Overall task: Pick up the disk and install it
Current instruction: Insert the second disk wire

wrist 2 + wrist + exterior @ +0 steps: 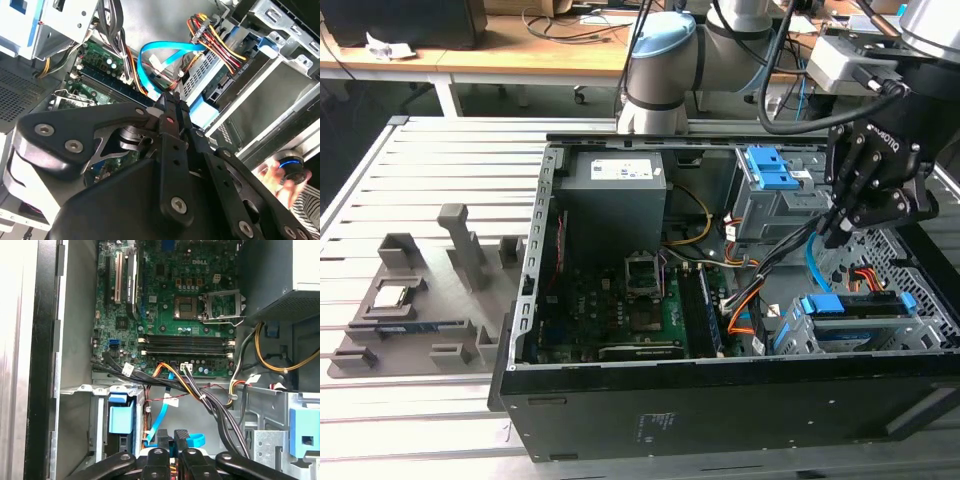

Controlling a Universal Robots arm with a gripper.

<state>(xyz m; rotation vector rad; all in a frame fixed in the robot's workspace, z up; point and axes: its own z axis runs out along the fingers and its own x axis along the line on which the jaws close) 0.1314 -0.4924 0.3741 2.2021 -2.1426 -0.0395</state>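
Exterior view high over open computer case (740, 400); both wrist views close inside.

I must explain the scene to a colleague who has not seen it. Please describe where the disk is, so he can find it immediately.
Find the open computer case. At its near corner on the exterior view's right, a grey cage holds the disk, standing on edge. Unlike the blue latch further back, it is silver-grey between blue rails.

A wooden desk (510, 55) with cables stands behind the slatted metal table (430, 190)
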